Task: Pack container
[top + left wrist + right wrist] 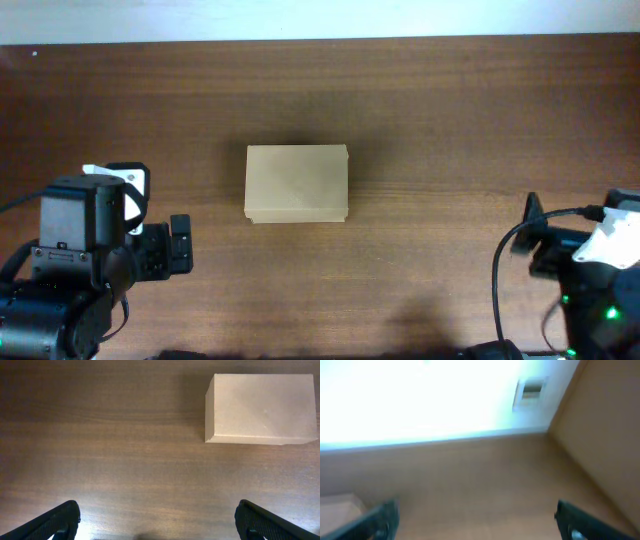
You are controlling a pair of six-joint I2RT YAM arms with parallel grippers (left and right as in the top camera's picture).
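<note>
Box (296,184) lies closed midway on the worktop (450,120). My left fingers (55,521) gape empty, box at their two o'clock, well apart. My right fingers (582,522) gape too, well clear of it.

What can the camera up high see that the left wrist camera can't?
Only overhead: both robot arms, the left arm and the right arm, and a pale strip beyond the table's far edge. Only left wrist: the left pincer up close, its fingers spread wide and holding nothing. Both: the closed cardboard container sitting on the brown wooden table.
</note>
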